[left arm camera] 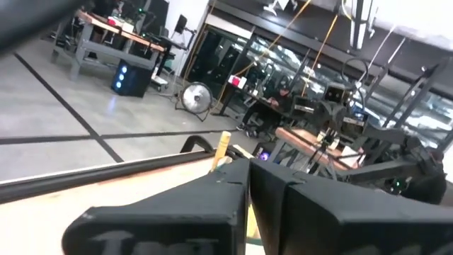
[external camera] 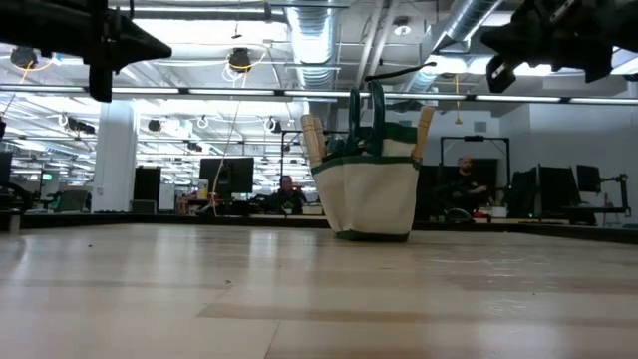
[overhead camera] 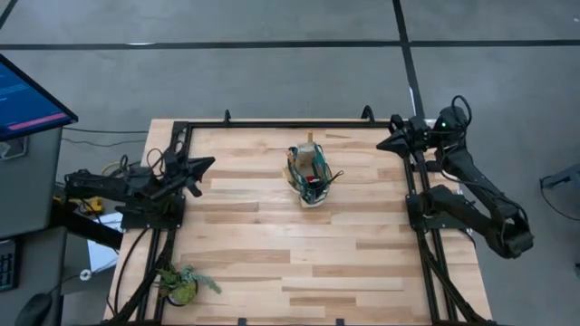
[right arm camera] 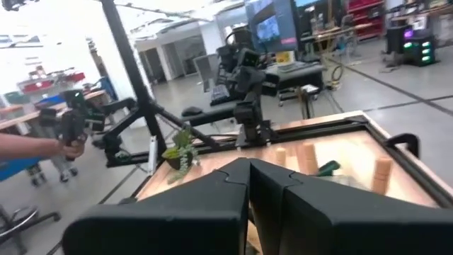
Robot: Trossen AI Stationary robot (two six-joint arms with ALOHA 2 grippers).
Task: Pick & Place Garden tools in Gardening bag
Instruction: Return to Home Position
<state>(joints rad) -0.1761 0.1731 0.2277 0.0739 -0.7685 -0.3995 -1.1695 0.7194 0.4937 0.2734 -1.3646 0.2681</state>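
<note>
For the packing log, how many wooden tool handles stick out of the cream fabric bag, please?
3: two wooden handles side by side, a third apart across the cream fabric bag; others may be hidden inside.

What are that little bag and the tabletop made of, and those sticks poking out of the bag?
The bag looks like matte cream fabric, soft-sided, with dark green trim. The tabletop looks like light wood strips, slightly glossy, with visible seams. The sticks seem to be pale wood.

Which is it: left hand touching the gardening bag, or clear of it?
Apart. The high view shows the left hand by the left edge of the table and the gardening bag mid-table, with bare wood between them.
</note>
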